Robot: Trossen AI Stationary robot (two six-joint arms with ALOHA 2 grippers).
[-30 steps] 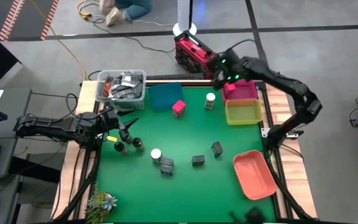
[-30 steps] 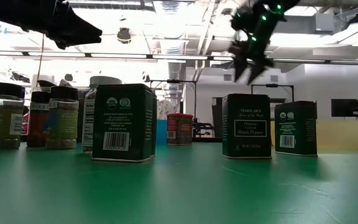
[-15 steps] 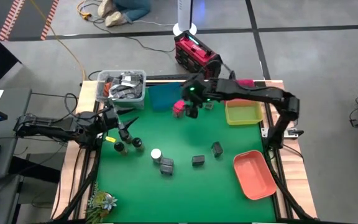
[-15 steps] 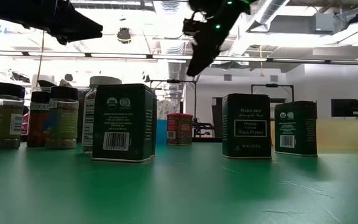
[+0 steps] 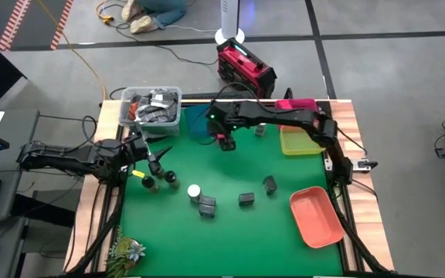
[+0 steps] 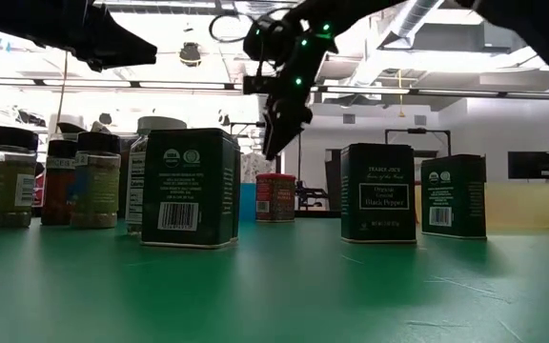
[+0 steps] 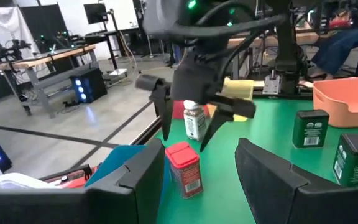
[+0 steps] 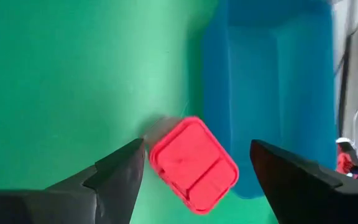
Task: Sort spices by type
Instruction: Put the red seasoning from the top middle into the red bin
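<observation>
While the right claw (image 5: 224, 139) hangs spread above the pink box (image 5: 225, 142), nothing is held.
The pink box stands on the green tabletop (image 5: 230, 224) just beside the teal tray (image 5: 198, 121). A white-capped jar (image 5: 259, 130) stands farther from the teal tray. The left claw (image 5: 163, 154) waits, partly spread and empty, farther from the teal tray, above dark-lidded jars (image 5: 161, 181).

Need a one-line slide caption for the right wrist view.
Right hand, fingers open, poised directly above the pink spice box beside the blue tray.
</observation>
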